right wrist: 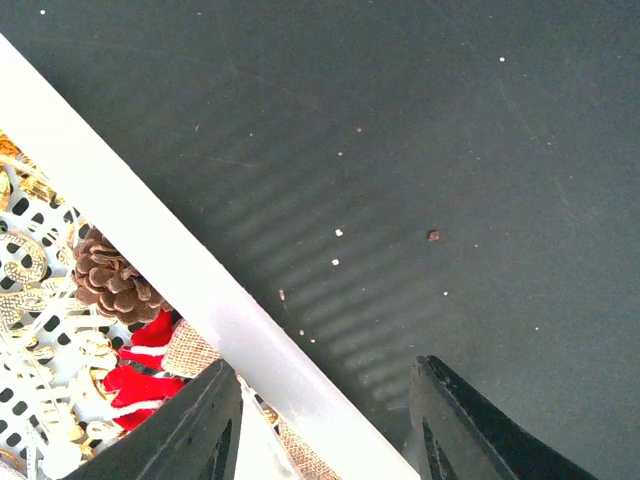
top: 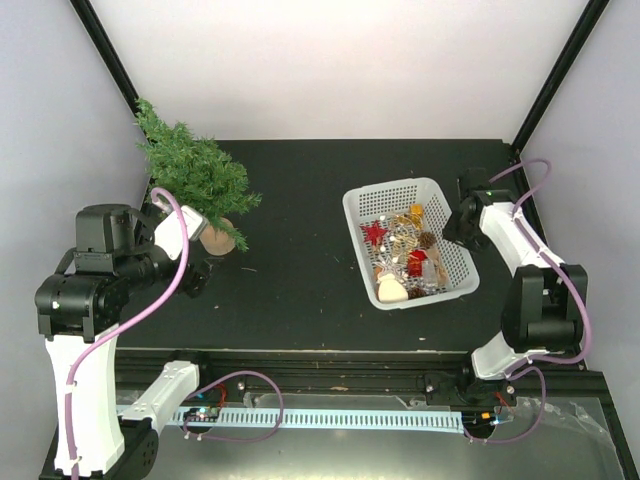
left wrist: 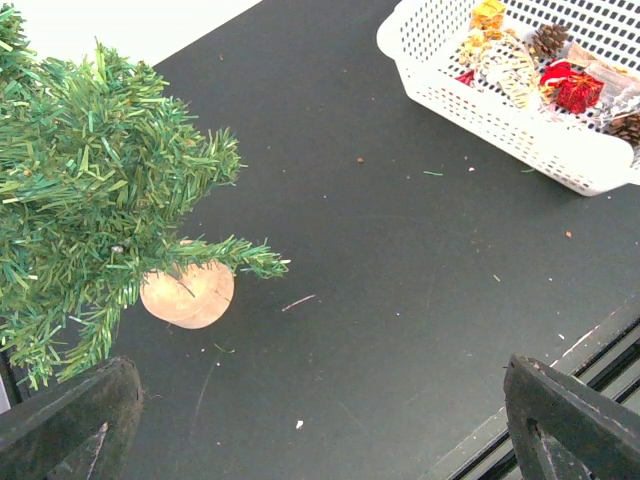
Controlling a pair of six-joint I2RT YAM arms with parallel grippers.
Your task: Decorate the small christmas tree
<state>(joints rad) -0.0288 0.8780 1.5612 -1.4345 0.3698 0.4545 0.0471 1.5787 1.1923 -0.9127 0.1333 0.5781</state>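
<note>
**Both grippers open: tree by the left one, basket under the right one**

The left gripper (left wrist: 318, 380) hangs over the black table (left wrist: 400, 300) with its two fingers spread wide and nothing held between them. In the gap there is only bare tabletop, flecked with a few crumbs. The small christmas tree (left wrist: 90, 190) stands upright ahead of the left-hand finger (left wrist: 70, 420) and spreads out beyond it to that side. Its round tan base (left wrist: 187, 295) rests on the table just ahead of that finger and a little inward of it. One low branch reaches across above the base.

Far ahead of the right-hand finger, well apart from the tree, sits the white basket (left wrist: 480, 110). A red gift box (left wrist: 578, 92) and a small gold box (left wrist: 489, 14) lie among the trinkets inside it.

The right gripper (right wrist: 325, 365) is at the basket's right side, its fingers parted about halfway and gripping nothing. The basket's white rim runs diagonally and passes between them. The left-hand finger is over the inside of the basket and the right-hand one is over the table outside. From the wrist view I cannot tell whether either finger touches the rim. Ahead of the left-hand finger, inside the basket, lie a pine cone (right wrist: 110, 280), a red fabric ornament (right wrist: 135, 385) and a scrap of burlap (right wrist: 190, 350).
</note>
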